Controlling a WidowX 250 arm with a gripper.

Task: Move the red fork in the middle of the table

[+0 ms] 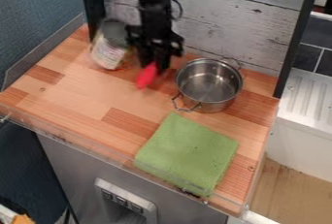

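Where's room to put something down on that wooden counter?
Widest bare patch: left, between the clear jar and green folded cloth. A narrow strip runs right of the silver metal pot. Crowded: the back, with jar, pot, black gripper and red fork.

- Red fork (146, 76), a narrow, solid-red shape, its prongs and material too blurred to tell
- Slanted, upper end right at the black two-finger gripper (154, 62), lower end toward the view's lower left
- Over the wooden tabletop (84, 94), left of the round metal pot (208, 83); contact with the wood unclear
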